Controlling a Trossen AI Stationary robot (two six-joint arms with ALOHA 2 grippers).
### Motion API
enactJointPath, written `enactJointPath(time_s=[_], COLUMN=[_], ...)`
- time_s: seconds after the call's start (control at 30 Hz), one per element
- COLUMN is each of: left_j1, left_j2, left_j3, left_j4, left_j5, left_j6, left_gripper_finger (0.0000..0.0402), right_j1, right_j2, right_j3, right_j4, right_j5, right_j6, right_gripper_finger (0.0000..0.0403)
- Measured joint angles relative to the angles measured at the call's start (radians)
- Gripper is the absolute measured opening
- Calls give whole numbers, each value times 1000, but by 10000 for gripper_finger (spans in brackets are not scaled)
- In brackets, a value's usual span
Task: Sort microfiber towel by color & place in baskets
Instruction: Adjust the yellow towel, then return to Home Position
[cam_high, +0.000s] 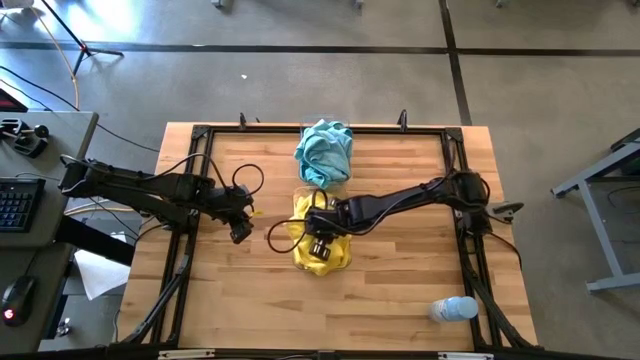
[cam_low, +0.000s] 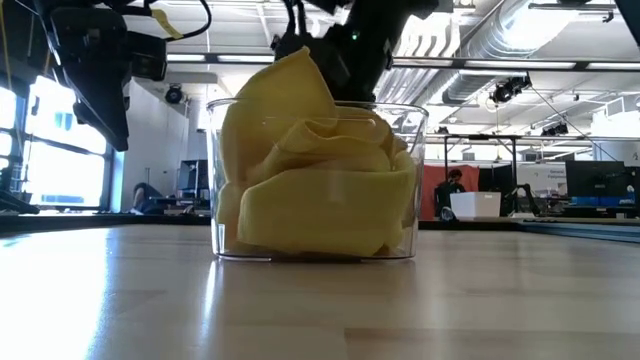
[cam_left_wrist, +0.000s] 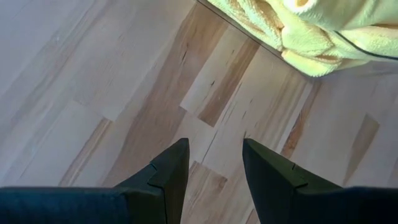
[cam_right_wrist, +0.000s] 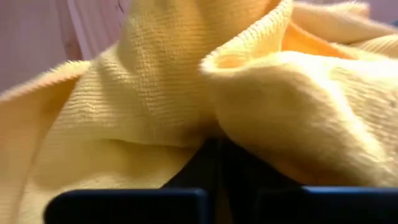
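The right claw (cam_high: 318, 243) sat low over the near clear plastic rectangular basket (cam_low: 415, 180), which was packed with rumpled bright yellow microfiber towels (cam_low: 315, 190). In the right wrist view its two dark fingers (cam_right_wrist: 214, 163) stood together with a fold of yellow cloth pressed around them, but the claw was starting to open against a yellow towel (one corner of it peaked above the basket rim in the low view). The basket stood on the pale wooden butcher-block counter (cam_high: 400, 290), about at its middle.

The second clear basket (cam_high: 305, 130) stood just beyond the first, toward the far edge of the counter, and held bunched teal-blue microfiber towels (cam_high: 325, 152) heaped above its rim. The two baskets were just beside one another.

The left claw (cam_high: 240, 232) hung over bare counter to the left of the yellow basket, apart from it. Its fingers (cam_left_wrist: 168, 174) stood spread with wood grain visible between them: released, nothing held.

A clear plastic bottle (cam_high: 452, 309) lay on its side near the counter's near right corner, well apart from the baskets.
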Motion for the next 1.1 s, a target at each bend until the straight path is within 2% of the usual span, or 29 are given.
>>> enactJointPath(time_s=[0.23,0.4,0.63,0.77,0.87,1.0,1.1], left_j1=[-22,-34,-37,-37,-37,-37,-37], left_j2=[0,0,0,0,0,0,0], left_j3=[0,0,0,0,0,0,0], left_j4=[0,0,-1,-8,-19,-23,-8], left_j5=[-25,-35,-46,-48,-48,-49,-77], left_j6=[9,9,9,36,111,259,287], left_gripper_finger=[140,140,140,140,140,140,140], right_j1=[0,4,30,47,58,63,62], right_j2=[-49,-109,-202,-247,-284,-321,-334], right_j3=[0,0,2,2,2,3,3], right_j4=[4,6,-51,-156,-254,-420,-582], right_j5=[3,-4,17,89,120,127,116], right_j6=[1,0,3,50,78,75,117], right_gripper_finger=[83,99,101,101,98,74,42])
